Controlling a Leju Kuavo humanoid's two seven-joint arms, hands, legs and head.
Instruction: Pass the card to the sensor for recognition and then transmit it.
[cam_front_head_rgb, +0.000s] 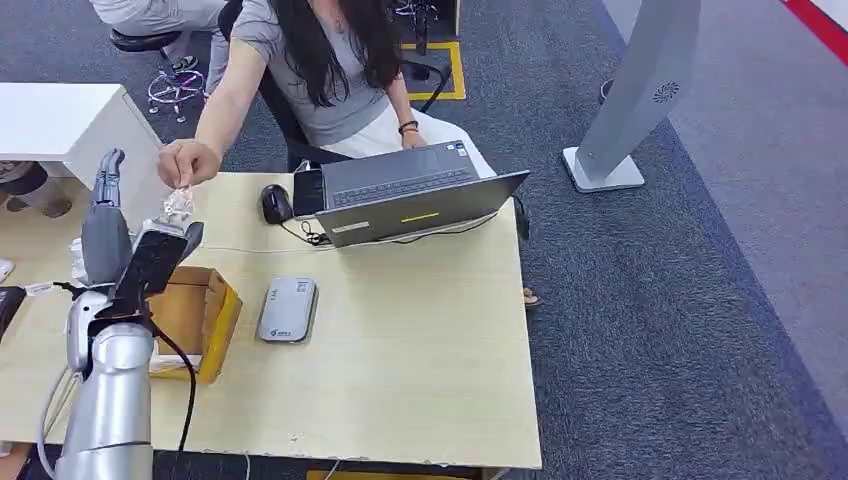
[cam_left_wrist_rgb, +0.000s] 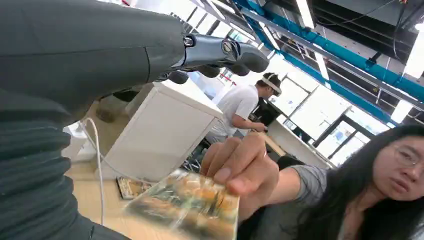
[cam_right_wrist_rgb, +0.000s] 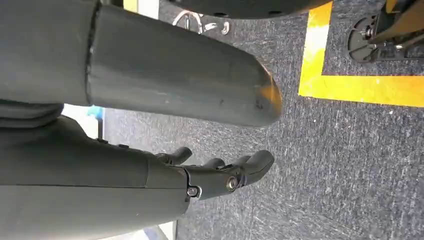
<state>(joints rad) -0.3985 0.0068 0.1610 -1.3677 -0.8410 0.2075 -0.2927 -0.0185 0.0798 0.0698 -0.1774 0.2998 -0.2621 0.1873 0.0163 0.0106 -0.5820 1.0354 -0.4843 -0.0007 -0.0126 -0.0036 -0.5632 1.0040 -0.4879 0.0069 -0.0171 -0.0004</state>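
card (cam_front_head_rgb: 178, 205): 1 | sensor (cam_front_head_rgb: 288, 309): 1 | laptop (cam_front_head_rgb: 410, 192): 1 | mouse (cam_front_head_rgb: 275, 203): 1 | cardboard box (cam_front_head_rgb: 205, 315): 1

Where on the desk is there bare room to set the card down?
The widest bare patch on the desk runs from the grey sensor to the right edge, in front of the laptop. The left is crowded: cardboard box, left hand, person's hand holding the card.

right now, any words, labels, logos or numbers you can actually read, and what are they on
None can be read as it stands.
Grey card reader: a small logo, too small to read.
Laptop: a pale sticker and a yellow mark, no legible characters.
Wrapped card in the person's hand: blurred coloured print.
White kiosk stand: a round emblem, no letters.
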